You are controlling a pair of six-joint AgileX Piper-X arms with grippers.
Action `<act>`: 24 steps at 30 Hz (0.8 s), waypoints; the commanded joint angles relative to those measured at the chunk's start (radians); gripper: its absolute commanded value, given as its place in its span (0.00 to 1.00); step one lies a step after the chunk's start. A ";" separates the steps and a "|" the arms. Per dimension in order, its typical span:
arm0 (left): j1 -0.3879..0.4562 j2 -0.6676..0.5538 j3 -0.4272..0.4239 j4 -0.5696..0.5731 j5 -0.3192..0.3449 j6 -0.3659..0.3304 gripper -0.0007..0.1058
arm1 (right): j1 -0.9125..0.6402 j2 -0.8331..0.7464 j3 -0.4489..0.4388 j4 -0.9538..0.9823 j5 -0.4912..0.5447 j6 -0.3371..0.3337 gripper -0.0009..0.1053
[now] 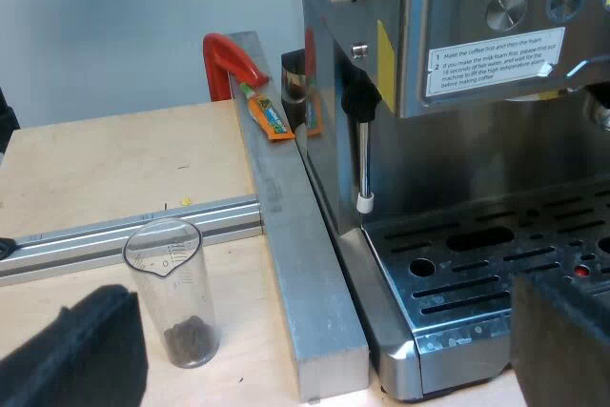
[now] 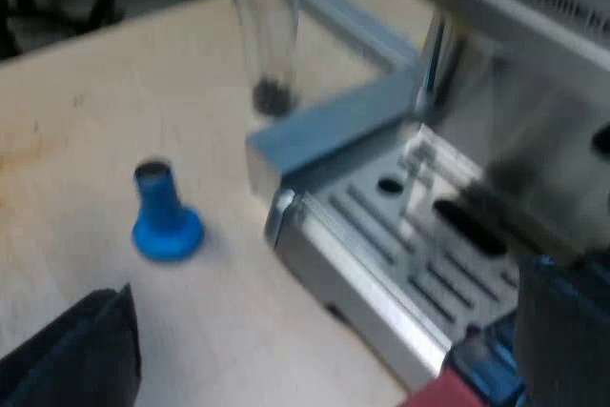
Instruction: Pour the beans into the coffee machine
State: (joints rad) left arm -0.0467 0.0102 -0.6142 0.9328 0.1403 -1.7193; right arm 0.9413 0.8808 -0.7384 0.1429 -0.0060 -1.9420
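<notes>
**Tall glass in a tight spot by the bar**

Your left hand [image 1: 319, 307] is spread wide and holds nothing, and so is your right hand [image 2: 324, 297]. The measuring glass [image 1: 172, 293] stands upright on the worktop [image 1: 105, 169], just beside the metal bar [image 1: 295, 264] along the espresso machine [image 1: 457, 140]. A small heap of beans [image 1: 189, 335] lies at its bottom. The glass is tall and narrow. I'd judge that a finger catching the bar or brushing its wall could tip it and scatter the beans.

Count: one measuring glass, one espresso machine, one blue tamper [image 2: 164, 221], two hands.
</notes>
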 commanded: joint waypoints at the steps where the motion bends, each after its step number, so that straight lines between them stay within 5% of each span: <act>1: 0.000 0.002 -0.006 -0.012 -0.009 -0.010 0.75 | 0.001 -0.004 0.016 -0.081 0.006 -0.014 0.77; 9: 0.000 0.002 -0.001 -0.012 -0.017 0.000 0.75 | 0.001 -0.004 0.017 -0.086 0.006 -0.008 0.77; 14: 0.000 0.020 -0.001 -0.009 -0.140 -0.010 0.75 | 0.001 -0.004 0.017 -0.086 0.006 -0.008 0.77; 24: 0.000 0.179 -0.001 -0.013 -0.175 -0.052 0.75 | 0.001 -0.004 0.017 -0.086 0.006 -0.008 0.77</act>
State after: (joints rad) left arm -0.0467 0.1891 -0.6142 0.9328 -0.0171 -1.7555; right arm 0.9411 0.8808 -0.7195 0.0698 0.0000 -1.9434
